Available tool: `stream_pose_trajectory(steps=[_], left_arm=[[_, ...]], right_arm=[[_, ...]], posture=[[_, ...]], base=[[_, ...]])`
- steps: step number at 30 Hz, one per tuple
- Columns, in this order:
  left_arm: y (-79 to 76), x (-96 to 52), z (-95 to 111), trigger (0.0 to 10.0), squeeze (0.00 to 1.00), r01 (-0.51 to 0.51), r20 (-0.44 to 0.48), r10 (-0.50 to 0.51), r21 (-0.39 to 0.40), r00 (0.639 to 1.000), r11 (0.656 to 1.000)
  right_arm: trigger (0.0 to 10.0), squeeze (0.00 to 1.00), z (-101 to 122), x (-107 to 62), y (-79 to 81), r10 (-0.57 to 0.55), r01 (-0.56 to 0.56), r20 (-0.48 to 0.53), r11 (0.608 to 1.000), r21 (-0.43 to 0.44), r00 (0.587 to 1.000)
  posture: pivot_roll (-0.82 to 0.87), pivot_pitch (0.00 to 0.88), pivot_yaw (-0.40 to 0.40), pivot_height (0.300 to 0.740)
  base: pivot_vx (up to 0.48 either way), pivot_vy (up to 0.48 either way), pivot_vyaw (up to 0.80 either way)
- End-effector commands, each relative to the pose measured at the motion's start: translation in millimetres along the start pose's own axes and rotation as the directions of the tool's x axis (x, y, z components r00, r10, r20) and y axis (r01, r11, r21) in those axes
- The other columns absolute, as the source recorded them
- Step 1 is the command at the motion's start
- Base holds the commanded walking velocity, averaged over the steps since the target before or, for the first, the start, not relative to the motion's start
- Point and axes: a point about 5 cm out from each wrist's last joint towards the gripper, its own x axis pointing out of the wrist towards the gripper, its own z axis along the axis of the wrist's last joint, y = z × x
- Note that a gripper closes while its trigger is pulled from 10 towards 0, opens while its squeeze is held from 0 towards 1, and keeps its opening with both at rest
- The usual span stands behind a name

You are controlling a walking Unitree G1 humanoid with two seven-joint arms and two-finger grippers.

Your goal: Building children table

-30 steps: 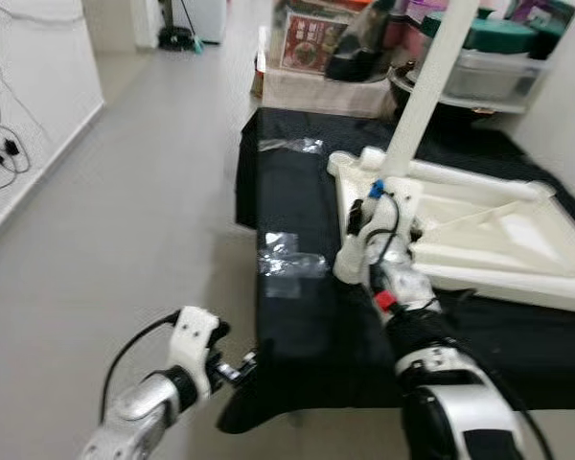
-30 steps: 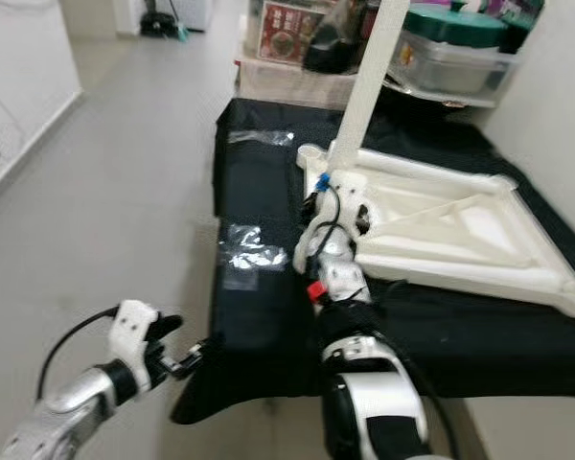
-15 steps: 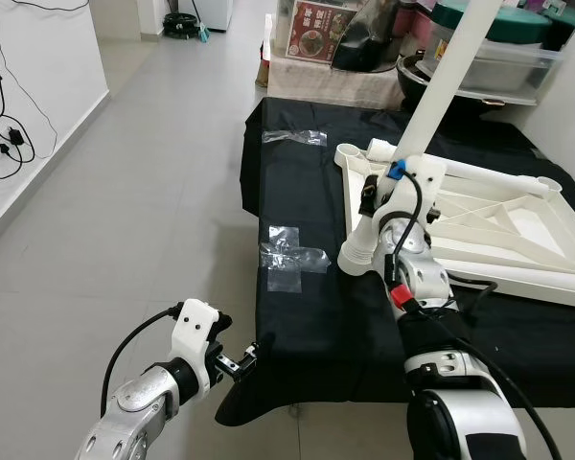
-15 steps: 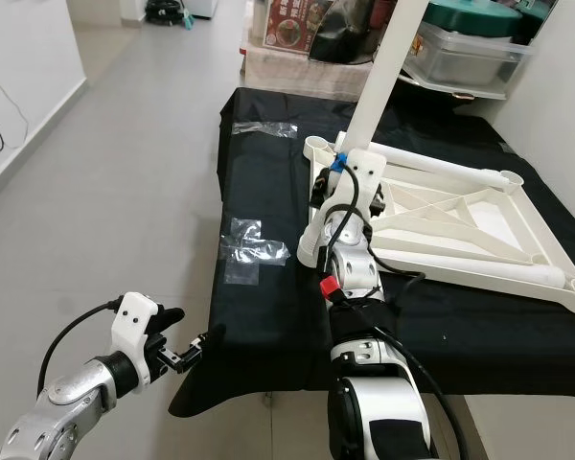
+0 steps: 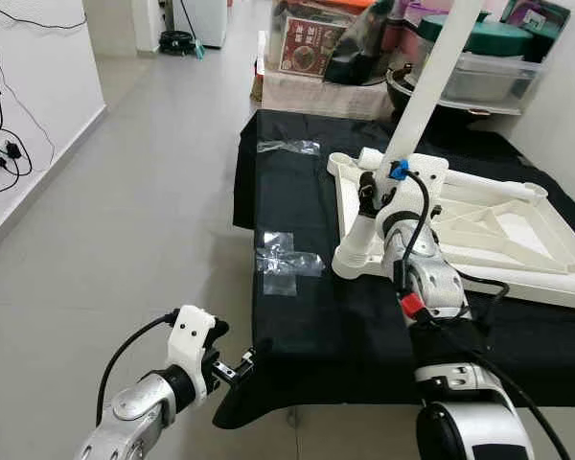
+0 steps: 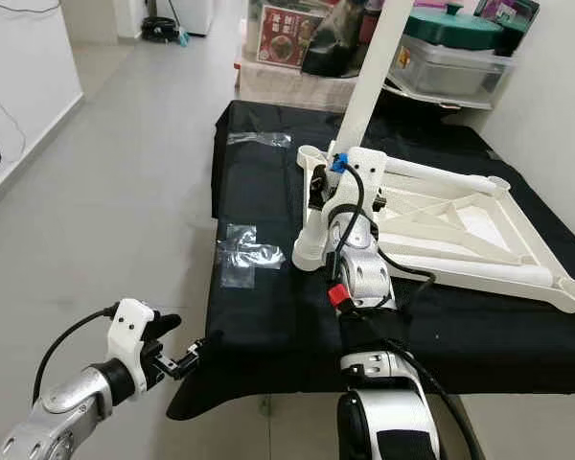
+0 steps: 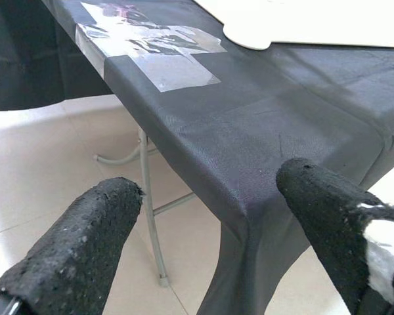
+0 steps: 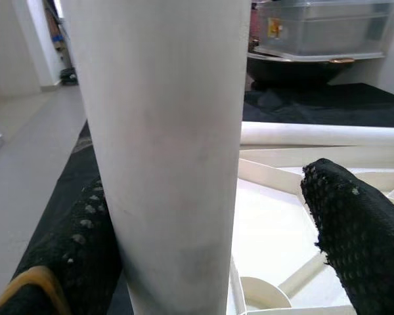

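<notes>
Black-clothed work table [image 5: 297, 326] bearing the upturned white plastic tabletop [image 5: 479, 235]: my right gripper [image 5: 376, 192], fingers apart around the upright white tubular leg [image 5: 424, 86], is seating it, likely needing downward pressure next, while my left gripper [image 5: 238, 364] is hanging open.

Legible text: none. The red printed box [image 5: 310, 45] on the cloth-covered stand beyond the bench carries a picture and some lettering, too small and blurred to read. The clear storage bin [image 8: 322, 27] bears a small yellow-and-red sticker [image 8: 274, 27]; its print cannot be made out. No brand, number or sign can be read on any other surface.
</notes>
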Motion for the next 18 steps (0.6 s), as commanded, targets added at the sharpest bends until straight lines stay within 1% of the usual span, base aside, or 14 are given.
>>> stream_pose_trajectory(steps=[1,3,7,9,13,15,16,17,18], left_arm=[[1.1,0.2,-3,10.0,0.00,0.005,-0.018,-0.005,0.011,1.000,1.000],[1.5,-0.1,-3,10.0,0.00,0.006,-0.019,-0.006,0.012,1.000,1.000],[1.7,-0.3,-3,10.0,0.00,0.007,-0.019,-0.006,0.012,1.000,1.000],[1.8,-0.8,-3,10.0,0.00,0.006,-0.019,-0.006,0.012,1.000,1.000],[1.9,-1.0,-3,10.0,0.00,0.006,-0.019,-0.006,0.011,1.000,1.000],[1.9,-1.1,-3,10.0,0.00,0.006,-0.019,-0.006,0.011,1.000,1.000],[1.9,-1.1,-3,10.0,0.00,0.007,-0.019,-0.006,0.011,1.000,1.000],[1.9,-1.1,-3,10.0,0.00,0.007,-0.019,-0.006,0.011,1.000,1.000],[2.1,-1.1,-2,10.0,0.00,0.007,-0.019,-0.007,0.011,1.000,1.000]], right_arm=[[10.0,1.00,6,2.8,-9.5,-0.011,0.010,0.017,1.000,0.009,1.000],[10.0,1.00,14,10.8,-11.6,0.079,-0.078,0.031,0.997,-0.013,0.996],[10.0,1.00,20,15.8,-14.4,0.115,-0.113,0.039,0.993,-0.037,0.993],[10.0,1.00,29,20.2,-17.1,0.150,-0.147,0.054,0.988,-0.048,0.987],[10.0,1.00,31,21.3,-16.9,0.171,-0.169,0.056,0.984,-0.047,0.984],[10.0,1.00,34,22.3,-13.5,0.236,-0.234,0.054,0.972,-0.031,0.970],[10.0,0.08,35,22.5,-11.9,0.261,-0.260,0.052,0.965,-0.021,0.964],[10.0,0.08,35,22.5,-11.9,0.261,-0.260,0.052,0.965,-0.021,0.964],[10.0,0.00,36,23.1,-11.0,0.291,-0.291,0.054,0.957,-0.012,0.955]], posture=[[-0.03,0.000,-0.125,0.740],[-0.03,0.000,-0.124,0.740],[-0.03,0.000,-0.124,0.740],[-0.02,0.000,-0.124,0.740],[-0.02,0.000,-0.124,0.740],[-0.02,0.000,-0.124,0.740],[-0.01,0.000,-0.124,0.740],[-0.01,0.000,-0.124,0.740],[-0.01,0.000,-0.123,0.740]], base=[[0.000,0.000,0.00],[0.000,0.000,0.00],[0.000,0.000,0.00],[0.000,0.000,0.00],[0.000,0.000,0.00],[0.000,0.000,0.00],[0.000,0.000,0.00],[0.000,0.000,0.00],[0.000,0.000,0.00]])
